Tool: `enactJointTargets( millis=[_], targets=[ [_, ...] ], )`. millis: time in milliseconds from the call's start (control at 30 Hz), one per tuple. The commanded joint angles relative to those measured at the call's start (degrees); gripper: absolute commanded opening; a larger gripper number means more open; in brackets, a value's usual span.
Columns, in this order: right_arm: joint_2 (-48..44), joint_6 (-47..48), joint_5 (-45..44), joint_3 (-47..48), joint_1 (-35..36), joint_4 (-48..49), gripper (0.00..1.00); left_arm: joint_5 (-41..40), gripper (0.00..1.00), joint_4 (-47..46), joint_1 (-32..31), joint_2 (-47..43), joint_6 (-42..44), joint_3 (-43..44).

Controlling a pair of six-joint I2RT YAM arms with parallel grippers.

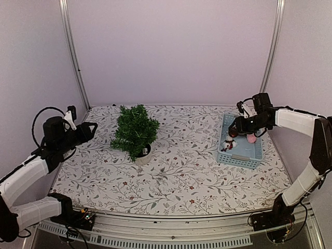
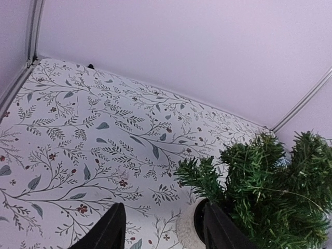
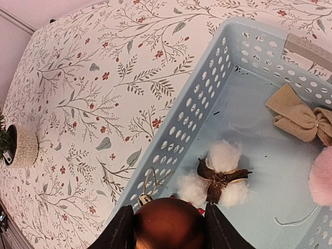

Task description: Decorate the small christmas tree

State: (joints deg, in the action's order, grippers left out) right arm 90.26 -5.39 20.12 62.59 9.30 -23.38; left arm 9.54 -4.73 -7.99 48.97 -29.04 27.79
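Observation:
The small christmas tree (image 1: 134, 129) stands in its white pot (image 1: 143, 155) left of the table's middle; the left wrist view shows its branches (image 2: 275, 187) and pot (image 2: 189, 228) at the lower right. My left gripper (image 1: 91, 128) hovers open to the tree's left, nothing between its fingers (image 2: 111, 231). Over the blue basket (image 1: 248, 155) my right gripper (image 3: 168, 228) is shut on a shiny brown bauble (image 3: 168, 223) with a gold cap and string loop. The bauble sits above the basket's left wall.
Inside the basket (image 3: 207, 98) lie a cotton-boll ornament (image 3: 220, 174), a beige bow (image 3: 301, 114), a pink pompom (image 3: 321, 174) and some small red berries (image 1: 228, 144). Pale walls and metal posts close the table at back and sides.

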Motion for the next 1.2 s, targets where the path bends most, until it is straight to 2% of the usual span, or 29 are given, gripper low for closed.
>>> enactJointTargets(
  millis=[0,233,433,900,1167],
  targets=[
    [-1.3,-0.37,1.57,0.45,0.06,1.05,0.33,-1.52,0.52,1.84,-1.34,-0.13,3.47,2.28],
    [-3.89,0.67,4.93,0.52,0.24,1.43,0.33,-2.41,0.52,1.53,-4.02,0.29,5.75,3.51],
    [-6.3,1.7,9.65,1.24,4.18,2.73,0.32,-3.27,0.52,0.94,-8.05,-0.43,10.24,4.81],
    [-3.74,6.63,20.76,4.01,21.87,11.42,0.3,-3.65,0.51,-0.19,-16.61,-1.38,17.91,6.14],
    [2.79,13.37,21.56,14.74,31.07,8.36,0.27,-4.22,0.51,-0.34,-17.75,-1.08,18.44,6.11]
  ],
)
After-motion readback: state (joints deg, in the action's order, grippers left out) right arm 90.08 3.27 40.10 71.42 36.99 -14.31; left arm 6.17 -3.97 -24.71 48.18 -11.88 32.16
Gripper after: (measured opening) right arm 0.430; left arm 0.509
